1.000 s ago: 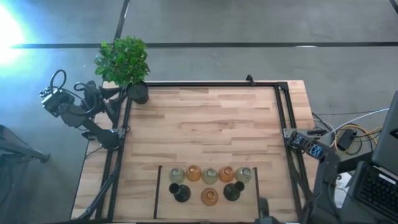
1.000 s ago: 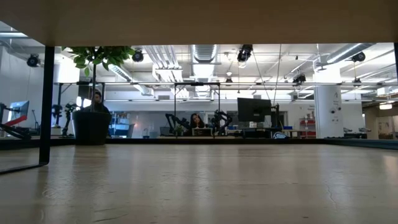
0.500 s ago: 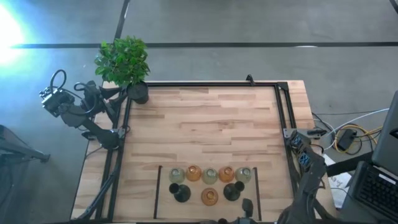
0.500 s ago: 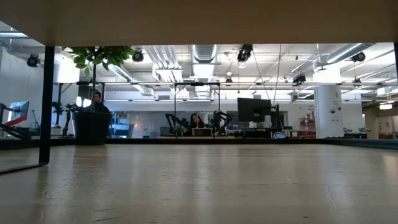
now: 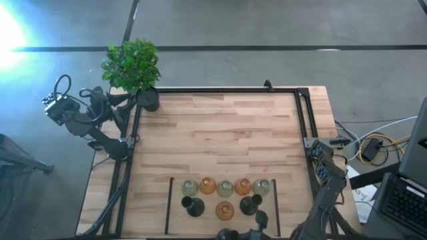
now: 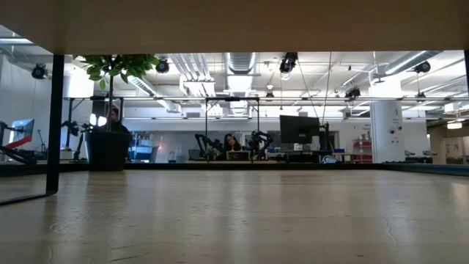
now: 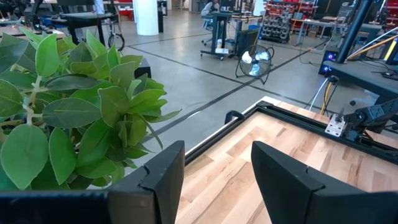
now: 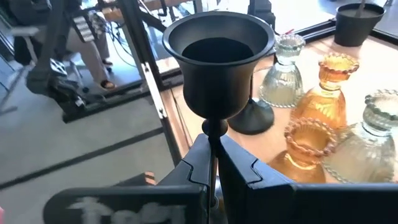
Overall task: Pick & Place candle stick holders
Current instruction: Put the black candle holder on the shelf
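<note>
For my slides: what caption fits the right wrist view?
Right gripper shut on black candle holder's thin stem, amber and clear holders behind.

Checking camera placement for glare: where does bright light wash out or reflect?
High view: white-blue glare blooms in the upper left corner, on the floor beside the plant; the table is evenly lit. Low view: bright ceiling lights, soft sheen on the table. Right wrist view: the amber holders glint; the black holder in the right gripper reads dark. Left gripper waits by the plant.

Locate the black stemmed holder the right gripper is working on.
In the high view, the black stemmed holder is held in the air at the picture's bottom edge, just below the lone amber holder; the right gripper is closed on its stem.
</note>
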{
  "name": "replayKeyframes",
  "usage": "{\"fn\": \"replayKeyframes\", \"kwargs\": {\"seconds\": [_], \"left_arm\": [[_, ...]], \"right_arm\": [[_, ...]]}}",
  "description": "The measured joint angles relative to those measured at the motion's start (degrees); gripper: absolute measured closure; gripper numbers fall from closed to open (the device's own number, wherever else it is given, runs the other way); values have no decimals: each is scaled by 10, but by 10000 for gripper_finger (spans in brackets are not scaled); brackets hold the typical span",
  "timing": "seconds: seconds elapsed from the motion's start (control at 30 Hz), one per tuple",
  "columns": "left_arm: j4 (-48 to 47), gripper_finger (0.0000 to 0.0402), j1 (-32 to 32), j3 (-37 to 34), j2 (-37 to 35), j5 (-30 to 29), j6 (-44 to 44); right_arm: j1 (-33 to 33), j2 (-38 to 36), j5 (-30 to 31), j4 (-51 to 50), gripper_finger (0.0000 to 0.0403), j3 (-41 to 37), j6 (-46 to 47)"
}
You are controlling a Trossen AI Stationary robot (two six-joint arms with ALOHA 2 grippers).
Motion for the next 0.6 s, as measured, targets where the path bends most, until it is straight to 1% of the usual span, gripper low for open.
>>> {"fn": "replayKeyframes", "kwargs": {"seconds": [0.37,0.6], "left_arm": [[0,211,0,0,0,0,0],[0,211,0,0,0,0,0]], "right_arm": [[-4,0,-14,-53,395,0,-3],[-14,0,-33,-60,395,0,3]]}}
